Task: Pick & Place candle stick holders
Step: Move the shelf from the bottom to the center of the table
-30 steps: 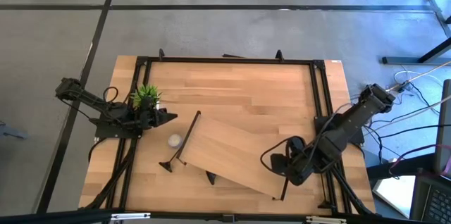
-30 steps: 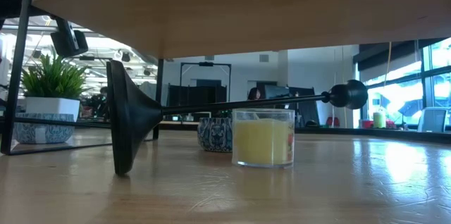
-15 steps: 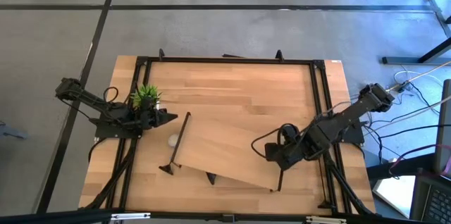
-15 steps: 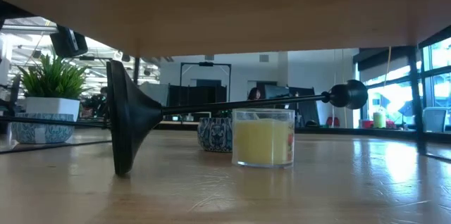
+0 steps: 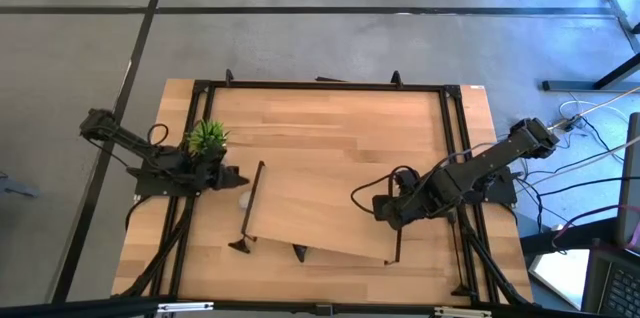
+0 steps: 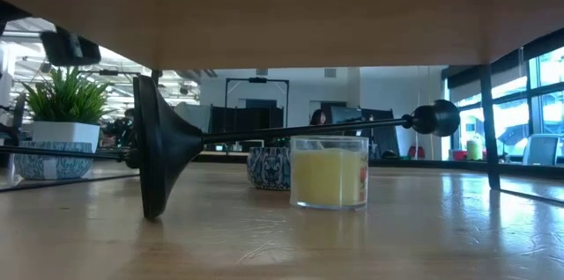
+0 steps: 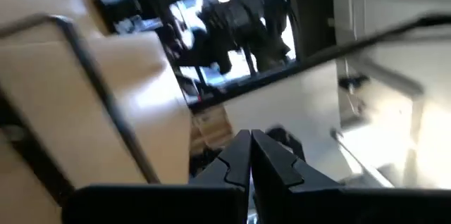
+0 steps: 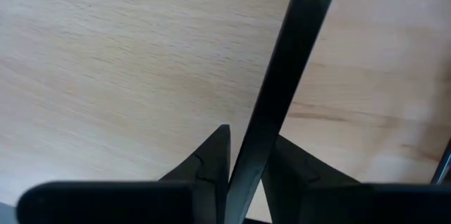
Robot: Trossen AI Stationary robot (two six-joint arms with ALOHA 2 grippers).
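Table (image 5: 330, 118) is pale wood, smooth with a faint satin sheen, and the shelf board (image 5: 320, 213) looks like the same light wood with thin black metal legs. The candlestick (image 6: 167, 143) lying on its side is matt black metal, its flared base barely catching light. Yellow candle (image 6: 328, 174) sits in clear glossy glass. The little patterned pot (image 6: 269, 167) behind it looks like glazed ceramic.

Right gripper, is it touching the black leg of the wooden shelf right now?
Touching. The right wrist view shows the shelf leg running between the fingers of the right gripper, with both pressed against its sides and no gap showing.
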